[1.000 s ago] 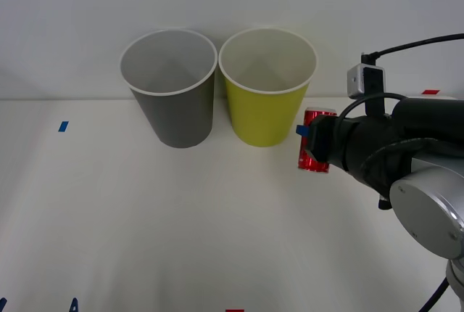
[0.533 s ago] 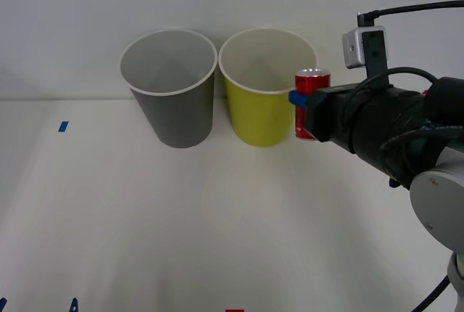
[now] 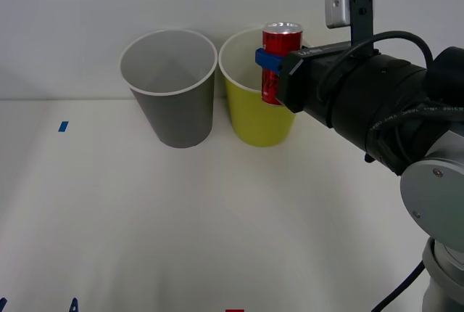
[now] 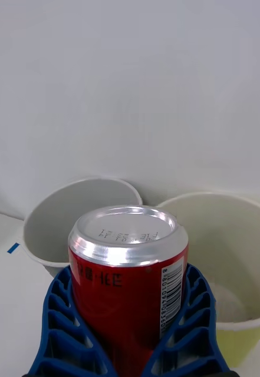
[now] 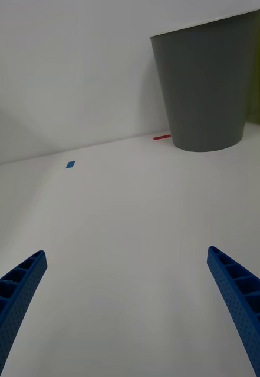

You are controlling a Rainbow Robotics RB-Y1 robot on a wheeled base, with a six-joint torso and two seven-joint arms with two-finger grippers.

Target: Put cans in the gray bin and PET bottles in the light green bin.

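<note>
White table (image 3: 145, 218) holds both bins; fingers (image 4: 194, 318) grip can (image 3: 278, 58).

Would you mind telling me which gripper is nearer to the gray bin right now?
The right. The right gripper holds the red can over the light green bin, beside the gray bin. The left gripper hangs open, low over the table, farther off.
</note>
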